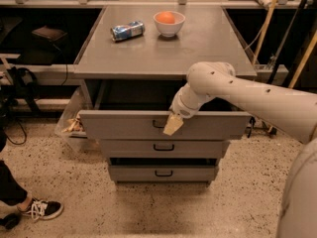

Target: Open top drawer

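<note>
The top drawer [124, 125] is a wide grey drawer, pulled out from under the grey tabletop, with a dark gap behind its front. Its small black loop handle [158, 124] sits at the middle of the front. My gripper [172, 124] is at that handle, its tan fingertips against the drawer front just right of the loop. The white arm reaches in from the right. Two more grey drawers, the middle one [163, 147] and the bottom one [163, 173], sit below and stand less far out.
A blue crushed can [127, 30] and a white bowl [169, 23] holding an orange thing rest on the tabletop [163, 53]. A bin with scraps [74, 125] stands left of the cabinet. A person's sneaker [42, 208] is on the floor at lower left.
</note>
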